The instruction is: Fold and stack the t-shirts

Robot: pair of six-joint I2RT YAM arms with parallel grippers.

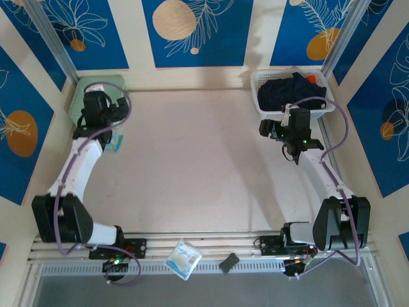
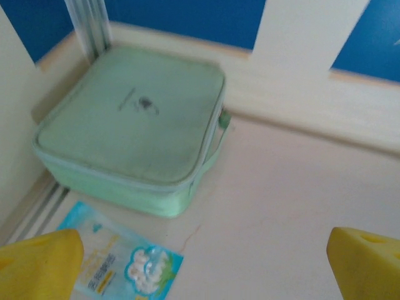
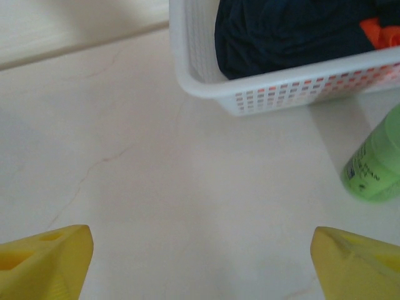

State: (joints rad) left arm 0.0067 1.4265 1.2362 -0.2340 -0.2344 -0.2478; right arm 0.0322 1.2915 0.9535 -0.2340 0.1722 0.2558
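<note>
A dark navy t-shirt (image 3: pixel 294 31) lies bunched in a white perforated basket (image 3: pixel 281 90) at the table's back right corner (image 1: pixel 319 105). A bit of the orange t-shirt (image 3: pixel 378 31) peeks out beside the navy one (image 1: pixel 291 89). My right gripper (image 3: pixel 203 262) stands open just in front of the basket over bare table, with its yellow fingertips (image 3: pixel 44 259) wide apart and nothing between them. At the back left my left gripper (image 2: pixel 206 265) is open too, hovering near a pale green zipped case (image 2: pixel 131 125) with nothing held.
A green bottle (image 3: pixel 378 162) lies beside the basket's front right. A blue-and-white sachet (image 2: pixel 119 262) sits in front of the green case. At the table's near edge lie another packet (image 1: pixel 183 259) and a small black object (image 1: pixel 229 262). Patterned walls enclose the table.
</note>
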